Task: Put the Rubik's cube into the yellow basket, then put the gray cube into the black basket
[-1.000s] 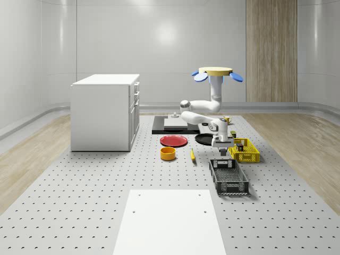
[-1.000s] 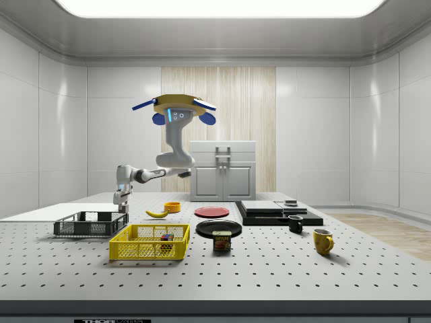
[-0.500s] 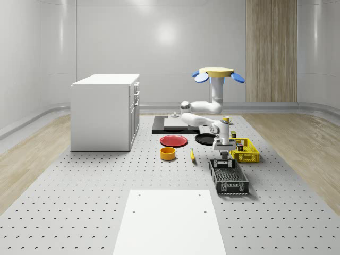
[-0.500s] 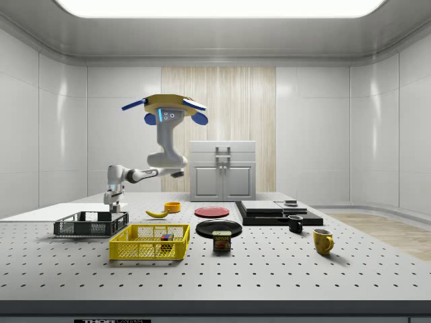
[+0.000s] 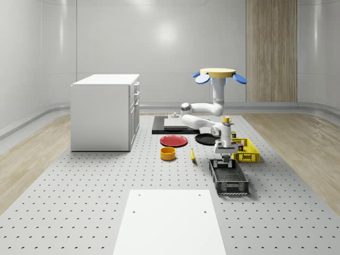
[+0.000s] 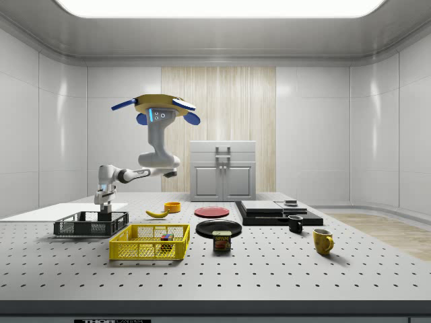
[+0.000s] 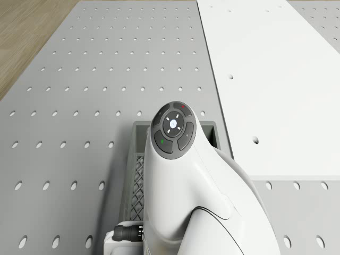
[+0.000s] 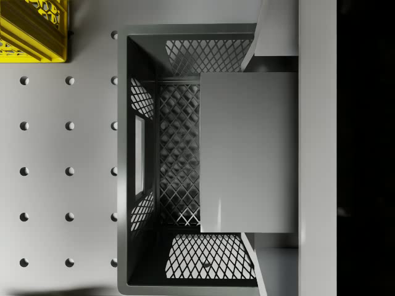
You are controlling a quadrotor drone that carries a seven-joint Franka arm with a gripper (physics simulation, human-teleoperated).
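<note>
The drone (image 5: 218, 74) hovers beside the black basket (image 5: 229, 178). Its gripper (image 8: 250, 151) hangs just above the basket's far end, clenched on the gray cube (image 8: 249, 152). The Rubik's cube (image 6: 166, 237) lies in the yellow basket (image 6: 149, 243), beside the black one.

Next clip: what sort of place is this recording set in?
Most likely a simulated robotics test room, not a home. The floor-wide perforated gray table carries scattered household props, such as a banana and a yellow mug, while a drone hovers above the table with its arm reaching over the black basket.

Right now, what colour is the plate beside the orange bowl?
Red plate, clearest in the whole-scene view.
</note>
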